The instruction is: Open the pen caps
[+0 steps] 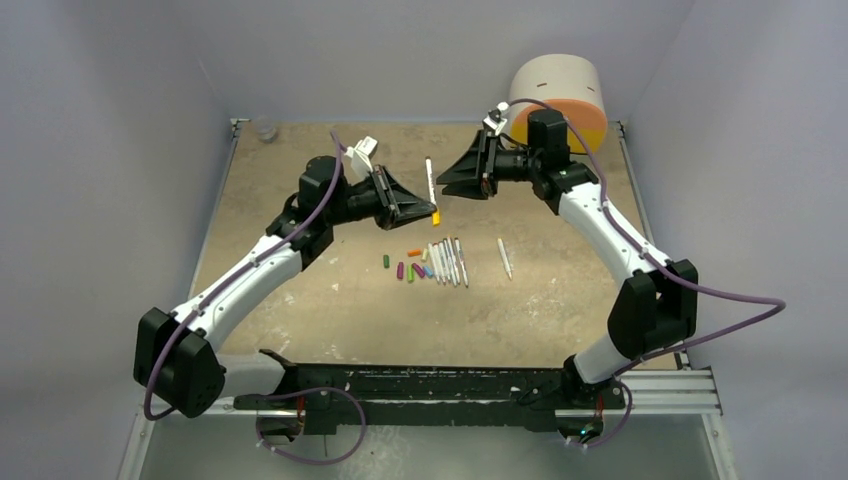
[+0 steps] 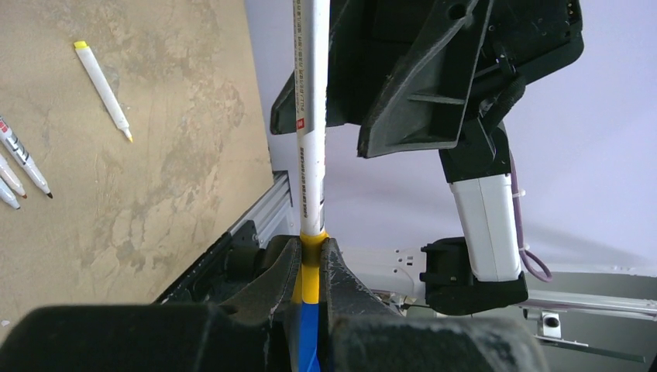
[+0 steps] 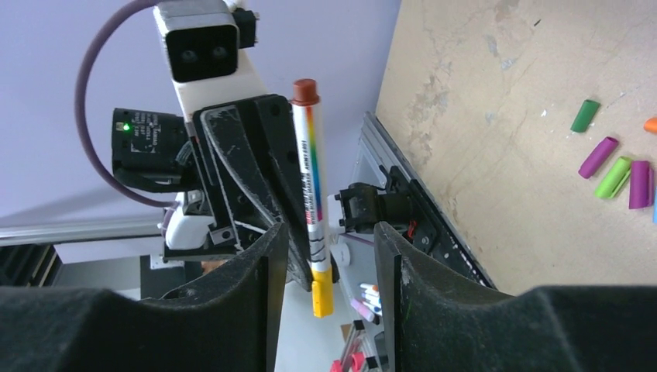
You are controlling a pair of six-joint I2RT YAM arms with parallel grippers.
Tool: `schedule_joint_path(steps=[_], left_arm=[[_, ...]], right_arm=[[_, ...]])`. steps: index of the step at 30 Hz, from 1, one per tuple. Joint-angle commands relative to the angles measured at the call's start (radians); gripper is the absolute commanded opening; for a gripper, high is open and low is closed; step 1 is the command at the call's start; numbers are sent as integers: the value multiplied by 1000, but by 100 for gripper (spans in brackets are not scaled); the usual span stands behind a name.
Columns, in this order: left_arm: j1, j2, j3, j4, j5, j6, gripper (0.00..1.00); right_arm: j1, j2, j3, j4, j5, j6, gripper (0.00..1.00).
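Both arms rise from the rail at the near edge. The left arm [image 1: 240,280] and the right arm [image 1: 610,230] bend inward so that their ends meet in the air above the far middle of the table [image 1: 300,330]. The tabletop is brown and mottled. At its far right corner stands a round cream-and-orange box [image 1: 560,95], just behind the right arm's wrist.

The left gripper [image 2: 310,260] is clamped on the yellow cap [image 2: 311,271] of a pen [image 2: 311,116], with a finger pressed against each side of it. The white barrel sticks straight out beyond the fingertips, clear of the table, and its other end is brown. The right gripper [image 3: 329,232] faces it with its jaws partly open. The barrel is just in front of the two fingertips, nearer one than the other, and they squeeze nothing. The cap is on the pen.

On the table, nearer the arm bases than the two grippers, a row of pens [image 1: 447,262] lies side by side, touching or nearly so, without caps. A lone pen [image 1: 505,257] with a yellow end lies apart to the right of the row. Left of the row, loose caps [image 1: 405,268] lie scattered close together, dark green, magenta, light green and orange among them.
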Motion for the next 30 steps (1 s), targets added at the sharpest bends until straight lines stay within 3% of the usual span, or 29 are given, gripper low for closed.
schedule_joint_path(steps=[1, 7, 11, 22, 30], left_arm=[[-14, 8, 1, 72, -4, -13, 0], [-29, 32, 4, 106, -5, -33, 0], [-42, 51, 13, 120, -5, -38, 0], [-58, 77, 15, 150, -9, -48, 0], [-65, 83, 12, 149, -3, -47, 2]], right_arm=[[-14, -50, -2, 79, -39, 24, 46], [-13, -19, 23, 46, -37, -20, 42], [-12, 8, 73, -109, -26, -135, 42], [19, -7, 60, -178, -23, -185, 36], [36, -30, 33, -173, -20, -179, 10]])
